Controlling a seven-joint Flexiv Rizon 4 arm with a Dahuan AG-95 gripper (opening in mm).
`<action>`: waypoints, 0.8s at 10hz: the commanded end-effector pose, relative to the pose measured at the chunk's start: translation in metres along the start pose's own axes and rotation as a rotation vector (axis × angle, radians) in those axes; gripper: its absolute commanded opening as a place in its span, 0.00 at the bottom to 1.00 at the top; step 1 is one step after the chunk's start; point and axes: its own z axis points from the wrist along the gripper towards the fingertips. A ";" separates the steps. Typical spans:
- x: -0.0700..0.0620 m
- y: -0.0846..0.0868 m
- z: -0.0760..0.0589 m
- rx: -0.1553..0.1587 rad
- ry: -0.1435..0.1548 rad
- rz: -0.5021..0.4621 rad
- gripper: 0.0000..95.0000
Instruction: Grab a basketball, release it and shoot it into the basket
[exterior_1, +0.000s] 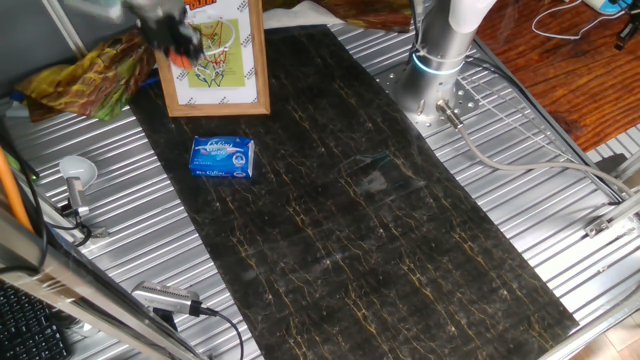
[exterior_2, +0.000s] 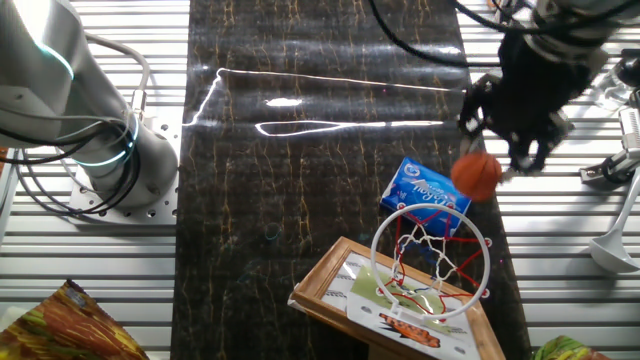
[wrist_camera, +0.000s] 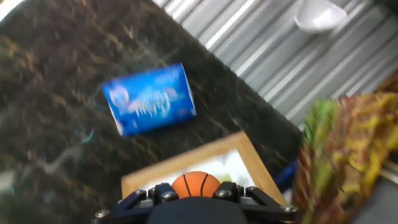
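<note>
Basketball (exterior_2: 476, 175) first: from my remote station I see the tiny orange ball with dark seams up in the air, above the black marble mat (exterior_2: 320, 150), at about 1 o'clock from the hoop rim (exterior_2: 432, 252) in the other fixed view. It sits right at the lower edge of the gripper (exterior_2: 505, 135), at roughly 7 o'clock from the black hand. I cannot tell whether the fingers are clamped on it or have let go — the fingertips are blurred there.

From the hand view the ball (wrist_camera: 196, 185) shows as an orange dome just above the dark gripper body (wrist_camera: 196, 208), between two rows of bolts. Beyond it lies the wooden frame of the backboard (wrist_camera: 186, 171), and at 11 o'clock from the ball the blue-and-white packet (wrist_camera: 149, 99) rests flat on the mat.

In one fixed view the gripper (exterior_1: 165, 25) is a dark smear over the top left of the backboard (exterior_1: 215, 60), with an orange patch (exterior_1: 181, 58) against the net. The packet (exterior_1: 223, 158) lies at 6 o'clock from the backboard, apart from it. The arm's silver base (exterior_1: 440, 50) stands at 3 o'clock — on the ribbed metal table (exterior_1: 560, 200), off the mat.

Back in the other fixed view, the red, white and blue net (exterior_2: 430, 270) hangs under the red-trimmed rim, and the packet (exterior_2: 428, 190) shows just behind the rim.
</note>
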 end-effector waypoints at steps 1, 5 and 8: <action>0.028 -0.010 -0.005 0.006 0.001 -0.011 0.00; 0.056 -0.010 0.005 0.004 -0.036 0.005 0.00; 0.070 -0.005 0.022 -0.001 -0.053 0.025 0.00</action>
